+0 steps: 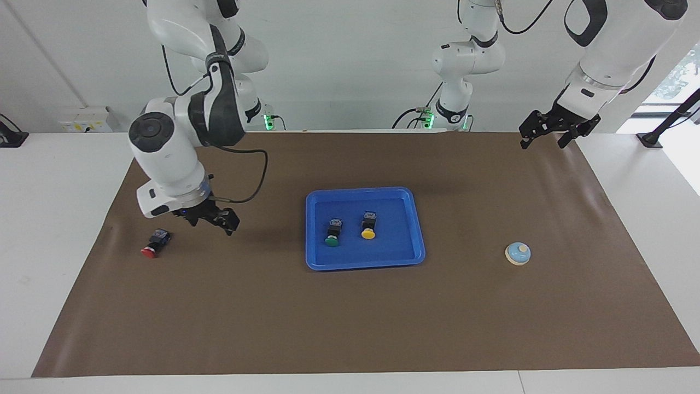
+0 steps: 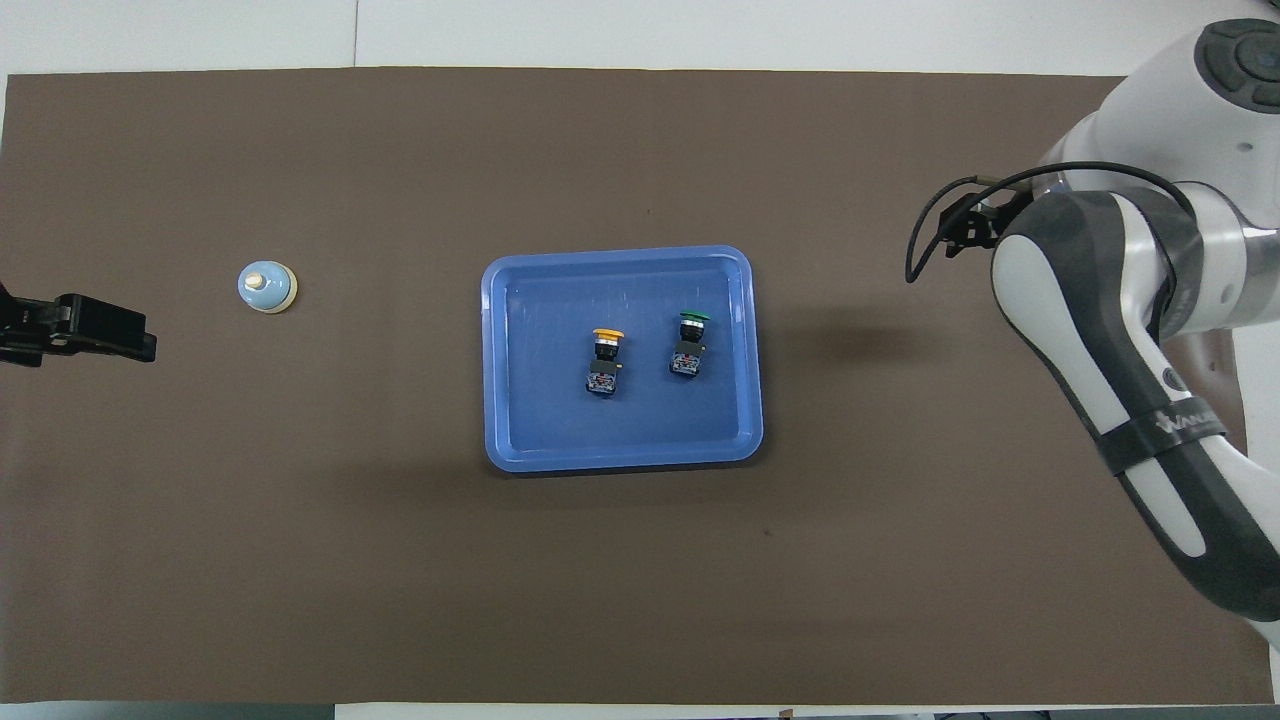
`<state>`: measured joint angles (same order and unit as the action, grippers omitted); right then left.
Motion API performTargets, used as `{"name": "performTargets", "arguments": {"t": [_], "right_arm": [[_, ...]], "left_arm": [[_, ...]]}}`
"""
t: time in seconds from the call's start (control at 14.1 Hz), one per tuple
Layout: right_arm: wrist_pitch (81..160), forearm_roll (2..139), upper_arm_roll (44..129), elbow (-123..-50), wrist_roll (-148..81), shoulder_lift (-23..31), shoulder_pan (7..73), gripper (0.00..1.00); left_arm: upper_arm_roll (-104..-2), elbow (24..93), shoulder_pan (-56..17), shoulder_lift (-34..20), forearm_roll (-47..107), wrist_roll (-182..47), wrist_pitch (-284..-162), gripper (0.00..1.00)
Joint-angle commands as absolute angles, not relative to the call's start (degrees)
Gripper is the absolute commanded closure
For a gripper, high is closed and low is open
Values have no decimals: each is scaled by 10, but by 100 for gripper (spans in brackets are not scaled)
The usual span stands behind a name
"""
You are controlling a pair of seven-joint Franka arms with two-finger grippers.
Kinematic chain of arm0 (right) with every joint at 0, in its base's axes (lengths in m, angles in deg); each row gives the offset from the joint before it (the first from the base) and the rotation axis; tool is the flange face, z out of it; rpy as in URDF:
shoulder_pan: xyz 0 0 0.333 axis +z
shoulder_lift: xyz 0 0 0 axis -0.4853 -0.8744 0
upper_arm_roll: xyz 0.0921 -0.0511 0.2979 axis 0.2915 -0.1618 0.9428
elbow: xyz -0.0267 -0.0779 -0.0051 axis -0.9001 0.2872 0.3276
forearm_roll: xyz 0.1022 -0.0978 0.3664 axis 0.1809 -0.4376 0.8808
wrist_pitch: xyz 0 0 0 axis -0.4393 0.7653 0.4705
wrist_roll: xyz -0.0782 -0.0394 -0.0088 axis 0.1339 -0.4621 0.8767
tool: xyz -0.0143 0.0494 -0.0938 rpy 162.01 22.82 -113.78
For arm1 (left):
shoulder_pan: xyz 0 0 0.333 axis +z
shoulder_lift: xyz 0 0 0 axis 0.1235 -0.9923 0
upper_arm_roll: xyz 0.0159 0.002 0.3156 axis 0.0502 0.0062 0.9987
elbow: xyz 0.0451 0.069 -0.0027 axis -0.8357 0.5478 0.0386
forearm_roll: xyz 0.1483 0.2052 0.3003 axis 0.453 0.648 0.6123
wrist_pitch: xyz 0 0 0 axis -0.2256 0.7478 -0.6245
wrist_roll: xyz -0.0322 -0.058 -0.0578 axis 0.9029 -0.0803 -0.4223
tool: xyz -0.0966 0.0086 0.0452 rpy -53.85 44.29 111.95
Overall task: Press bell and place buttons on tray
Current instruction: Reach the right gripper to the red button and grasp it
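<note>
The blue tray lies mid-mat. Inside it, side by side, lie the green button and the yellow button. A red button lies on the mat toward the right arm's end; the right arm hides it in the overhead view. My right gripper hangs open and empty well above the mat, beside the red button on its tray side. The bell sits toward the left arm's end. My left gripper waits open and empty over the mat's edge there.
A brown mat covers the white table. Bare mat lies between the tray and the red button, and between the tray and the bell. A cable loops from the right wrist.
</note>
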<state>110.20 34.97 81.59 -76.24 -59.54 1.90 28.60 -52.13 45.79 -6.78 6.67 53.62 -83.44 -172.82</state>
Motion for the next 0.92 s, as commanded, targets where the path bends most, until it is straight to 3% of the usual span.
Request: {"name": "performTargets", "arguments": {"t": [0.0,0.21,0.43,0.85], "right_arm": [[1152,326,826,-825,-525,43,227,0],[1276,322,826,-929,-481,61,157,0],[1348,322,826,-970,-468,49,116,0],[1376,324,826,-972,-476,27,112,0]], "left_arm": [[-520,449,-67,67,530,-831,-1719,0],[-519,449,-67,67,530,-831,-1719,0],[-520,449,-67,67,530,-831,-1719,0],[-520,449,-67,68,530,-831,-1719,0]]}}
